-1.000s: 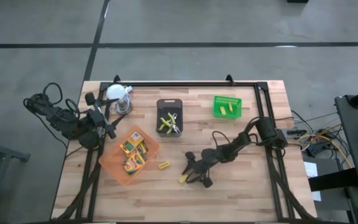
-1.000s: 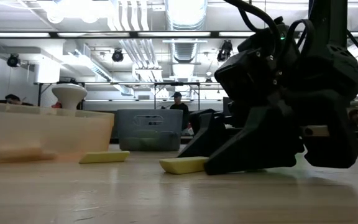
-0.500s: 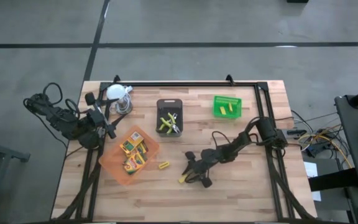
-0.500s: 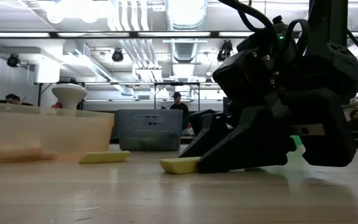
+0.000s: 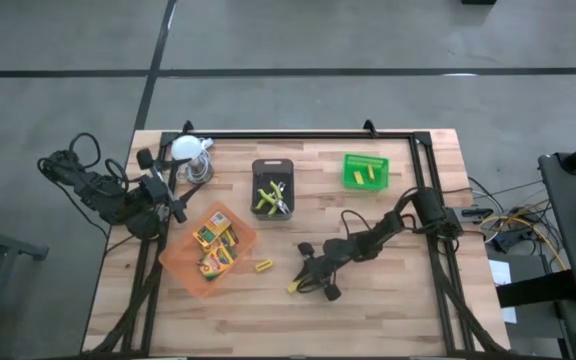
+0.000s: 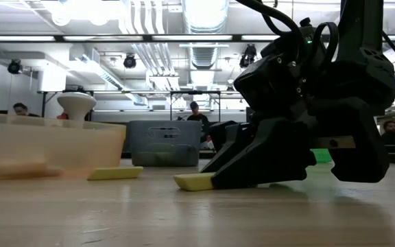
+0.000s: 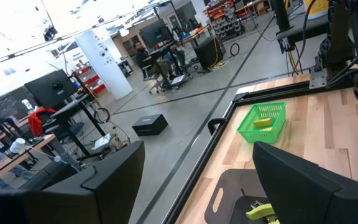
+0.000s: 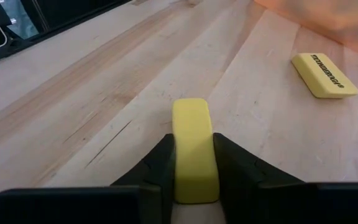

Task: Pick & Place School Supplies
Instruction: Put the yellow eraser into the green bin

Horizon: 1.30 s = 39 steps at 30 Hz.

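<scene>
A short yellow block (image 8: pixel 193 124) lies on the wooden table (image 5: pixel 388 300) near its middle front, with my right gripper (image 8: pixel 193 142) shut on it; in the high view this gripper (image 5: pixel 303 283) sits low on the tabletop. A second yellow block (image 5: pixel 264 265) lies flat just left of it, beside the orange tray (image 5: pixel 183 268) of yellow-green crayon boxes (image 5: pixel 215 248). Lime-handled pliers (image 5: pixel 271 197) lie in the black tray (image 5: pixel 273 166). My left gripper (image 5: pixel 176 204) waits open above the table's left edge. My right gripper pinches the yellow block by its two long sides (image 8: pixel 180 158) between its two fingers (image 8: pixel 160 165). The fingers come slanting down from the table's right side and lie along the block. The block lies flat on the table, its free end (image 6: pixel 187 182) sticking out past the fingertips.
A green tray (image 5: pixel 351 175) with yellow blocks stands at the far right. A white-topped metal object (image 5: pixel 188 149) stands at the far left corner. A black frame (image 5: pixel 298 134) runs along the far edge. Bare wood lies along the near edge.
My right gripper has shut on the yellow block: the gap between its fingers has narrowed until both meet the block's sides. The block still lies on the table in nearly the same spot.
</scene>
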{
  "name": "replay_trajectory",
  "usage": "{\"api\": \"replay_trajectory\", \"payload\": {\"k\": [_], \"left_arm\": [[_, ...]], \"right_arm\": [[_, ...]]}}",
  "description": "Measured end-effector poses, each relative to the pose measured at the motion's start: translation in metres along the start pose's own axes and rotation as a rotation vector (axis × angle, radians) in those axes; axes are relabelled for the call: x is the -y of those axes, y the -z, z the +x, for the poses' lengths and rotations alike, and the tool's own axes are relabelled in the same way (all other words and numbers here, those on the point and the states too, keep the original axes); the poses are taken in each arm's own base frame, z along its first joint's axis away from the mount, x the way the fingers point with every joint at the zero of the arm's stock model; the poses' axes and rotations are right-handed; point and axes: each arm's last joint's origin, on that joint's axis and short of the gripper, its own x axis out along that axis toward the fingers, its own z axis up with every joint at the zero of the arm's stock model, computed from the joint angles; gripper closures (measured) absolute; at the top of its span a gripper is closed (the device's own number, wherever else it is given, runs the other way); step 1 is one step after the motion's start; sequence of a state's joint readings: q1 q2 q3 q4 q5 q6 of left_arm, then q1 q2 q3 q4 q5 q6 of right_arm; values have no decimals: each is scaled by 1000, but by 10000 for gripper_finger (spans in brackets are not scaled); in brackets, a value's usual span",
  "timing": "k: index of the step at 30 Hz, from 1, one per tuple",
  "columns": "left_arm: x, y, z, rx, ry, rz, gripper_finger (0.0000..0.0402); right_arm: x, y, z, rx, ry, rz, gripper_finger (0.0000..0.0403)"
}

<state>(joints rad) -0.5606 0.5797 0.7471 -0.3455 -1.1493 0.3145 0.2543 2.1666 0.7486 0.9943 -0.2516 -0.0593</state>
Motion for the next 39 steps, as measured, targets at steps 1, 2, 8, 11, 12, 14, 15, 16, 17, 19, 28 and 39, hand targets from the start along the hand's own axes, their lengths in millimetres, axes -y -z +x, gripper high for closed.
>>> {"api": "replay_trajectory", "payload": {"k": [1, 2, 8, 11, 12, 14, 15, 16, 17, 19, 28, 39], "left_arm": [[0, 0, 0, 0, 0, 0, 96], [0, 0, 0, 0, 0, 0, 96], [0, 0, 0, 0, 0, -1, 96], [0, 0, 0, 0, 0, 0, 96], [0, 0, 0, 0, 0, 0, 96], [0, 0, 0, 0, 0, 0, 96], [0, 0, 0, 0, 0, 0, 96], [0, 0, 0, 0, 0, 0, 96], [0, 0, 0, 0, 0, 0, 96], [0, 0, 0, 0, 0, 0, 96], [0, 0, 0, 0, 0, 0, 96], [0, 0, 0, 0, 0, -1, 96]], "right_arm": [[0, 0, 0, 0, 0, 0, 320], [0, 0, 0, 0, 0, 0, 318], [0, 0, 0, -1, 0, -4, 311], [0, 0, 0, 0, 0, -4, 311], [0, 0, 0, 2, 2, -5, 311], [0, -2, -1, 5, 21, -22, 310], [0, -4, -2, 7, 36, -35, 310], [0, -5, -3, 8, 55, -50, 310], [1, -8, -4, 7, 85, -66, 310], [3, -16, -8, 24, 159, -99, 310], [11, -69, -49, 118, 468, -55, 310], [6, -146, -141, 204, 855, 45, 310]]}}
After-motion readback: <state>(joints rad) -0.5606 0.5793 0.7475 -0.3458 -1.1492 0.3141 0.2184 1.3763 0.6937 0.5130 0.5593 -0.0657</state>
